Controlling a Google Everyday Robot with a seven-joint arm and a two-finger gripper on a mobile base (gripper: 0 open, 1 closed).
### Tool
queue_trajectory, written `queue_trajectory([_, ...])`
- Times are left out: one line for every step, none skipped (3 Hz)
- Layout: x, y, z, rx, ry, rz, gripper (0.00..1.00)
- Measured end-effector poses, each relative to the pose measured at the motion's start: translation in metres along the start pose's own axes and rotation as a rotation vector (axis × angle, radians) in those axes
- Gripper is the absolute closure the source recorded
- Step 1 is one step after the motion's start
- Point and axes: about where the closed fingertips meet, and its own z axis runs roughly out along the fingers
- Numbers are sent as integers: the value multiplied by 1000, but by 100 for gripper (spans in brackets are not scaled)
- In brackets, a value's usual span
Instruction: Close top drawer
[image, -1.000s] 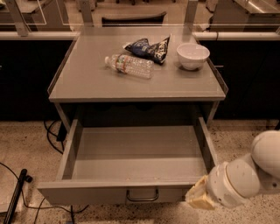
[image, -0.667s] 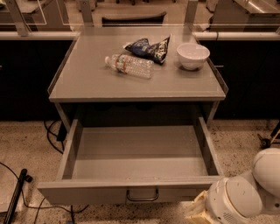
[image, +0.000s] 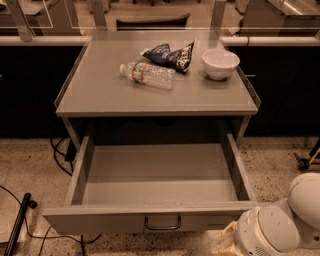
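The top drawer (image: 160, 172) of the grey metal cabinet is pulled far out and stands open, with nothing inside. Its plain front panel (image: 95, 221) faces me at the bottom of the camera view, with a dark loop handle (image: 162, 223) at its centre. My gripper (image: 225, 243) is a pale yellowish part at the bottom right, low in front of the right end of the drawer front. The white round arm joints (image: 280, 225) sit behind it and hide part of it.
On the cabinet top (image: 100, 90) lie a clear plastic bottle (image: 147, 75) on its side, a dark chip bag (image: 170, 55) and a white bowl (image: 220, 63). Cables (image: 60, 155) and a black pole (image: 17, 220) lie on the speckled floor at the left.
My arm and gripper have moved a little at the bottom right, in front of the drawer's right end. The drawer stands as open as before.
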Motion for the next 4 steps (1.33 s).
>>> queue_trajectory([0, 0, 0, 0, 0, 0, 27])
queue_trajectory([0, 0, 0, 0, 0, 0, 4])
queue_trajectory([-5, -5, 2, -3, 8, -5, 0])
queue_trajectory([-8, -14, 3, -1, 13, -6, 0])
